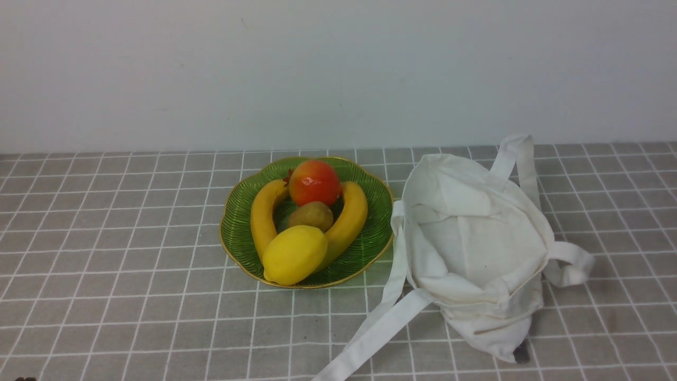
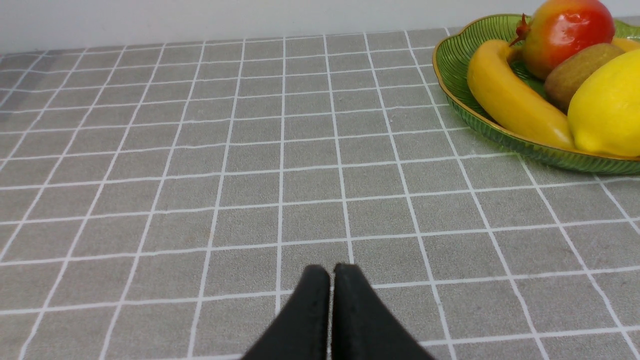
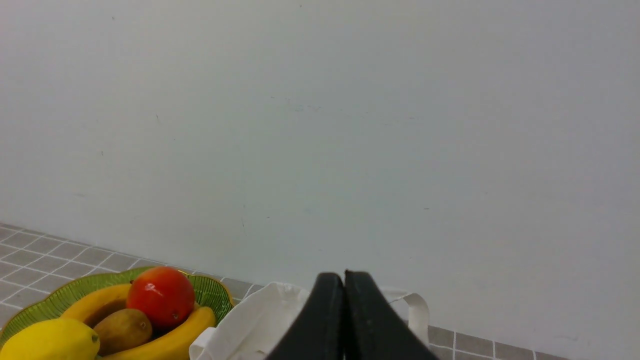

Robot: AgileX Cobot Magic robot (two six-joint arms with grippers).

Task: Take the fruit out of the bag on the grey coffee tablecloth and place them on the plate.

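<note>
On the gridded grey tablecloth (image 1: 137,296), a green plate (image 1: 375,217) with a wavy gold rim is seen. In it a yellow lemon (image 1: 295,255) is placed nearest the camera, a brown kiwi (image 1: 311,216) is flanked by two bananas (image 1: 263,214) (image 1: 353,214), and a red-orange fruit (image 1: 315,183) is set behind. To the right, a white cloth bag (image 1: 476,238) is laid, its mouth opened and its straps (image 1: 381,330) splayed.
</note>
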